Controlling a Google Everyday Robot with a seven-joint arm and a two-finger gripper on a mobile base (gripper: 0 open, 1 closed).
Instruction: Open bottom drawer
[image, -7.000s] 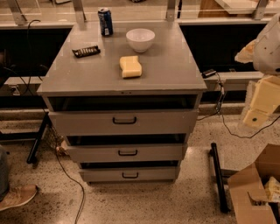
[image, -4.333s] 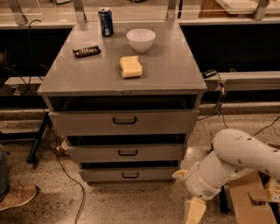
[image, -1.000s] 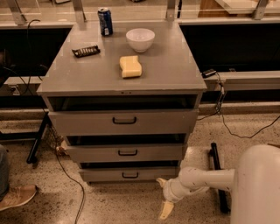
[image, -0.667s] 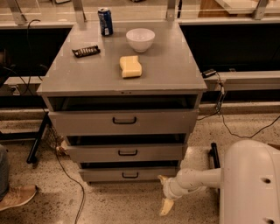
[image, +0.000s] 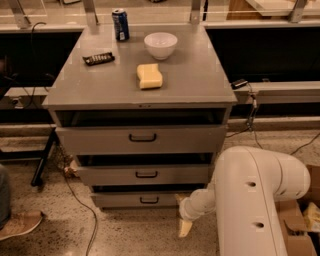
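The bottom drawer (image: 125, 200) is the lowest and narrowest grey front of the cabinet, shut, with a small black loop handle (image: 149, 200). My gripper (image: 184, 226) hangs low near the floor, just below the drawer's right part, apart from the handle. Its cream fingertip (image: 184, 228) points down. My white arm (image: 257, 200) fills the lower right of the camera view.
The mid-sized drawer (image: 145, 175) and the widest top drawer (image: 142, 138) sit above. On the cabinet top (image: 190, 85) are a can (image: 120, 24), a white bowl (image: 160, 45), a yellow sponge (image: 150, 76) and a dark bar (image: 98, 58). Cardboard boxes (image: 300, 235) stand at right, a shoe (image: 20, 225) at left.
My arm has swung closer to the camera and now looks much bigger. The gripper has come down low by the bottom drawer's right end. The drawers have not moved.
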